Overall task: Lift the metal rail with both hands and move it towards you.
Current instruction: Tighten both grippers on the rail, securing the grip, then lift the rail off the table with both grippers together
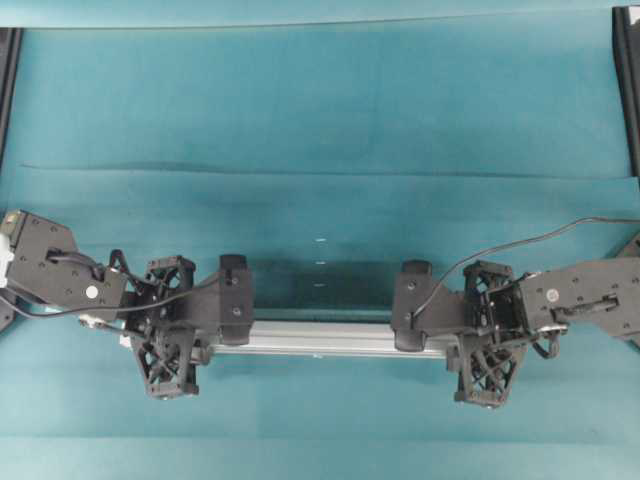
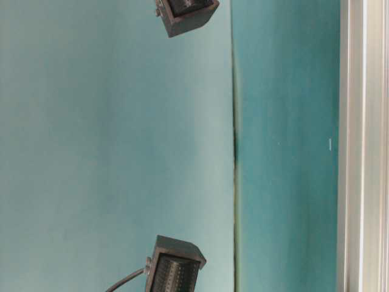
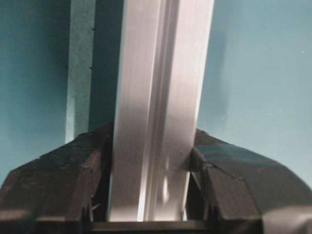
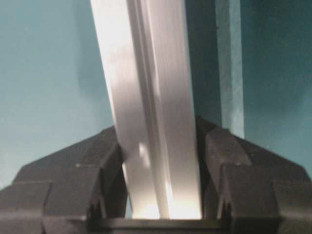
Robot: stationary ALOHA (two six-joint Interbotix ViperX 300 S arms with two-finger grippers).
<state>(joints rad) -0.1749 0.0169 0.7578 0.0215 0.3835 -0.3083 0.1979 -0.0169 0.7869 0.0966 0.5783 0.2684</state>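
Observation:
The metal rail (image 1: 320, 340) is a silver grooved bar lying left to right across the near part of the teal cloth. My left gripper (image 1: 168, 335) is shut on its left end and my right gripper (image 1: 487, 335) on its right end. In the left wrist view the rail (image 3: 161, 97) runs up between black fingers (image 3: 58, 180) of the gripper (image 3: 151, 161). The right wrist view shows the rail (image 4: 146, 87) clamped the same way in the gripper (image 4: 158, 165). A dark shadow (image 1: 320, 285) lies apart from the rail, but the rail still rests on the cloth. It also shows in the table-level view (image 2: 361, 146).
Black frame posts stand at the far corners (image 1: 625, 90) (image 1: 8, 90). A fold (image 1: 320, 172) crosses the cloth behind the arms. Small white marks (image 1: 320, 263) dot the middle. A pale strip (image 3: 80, 73) lies beside the rail's shadow. A black cable (image 1: 520, 245) trails from the right arm.

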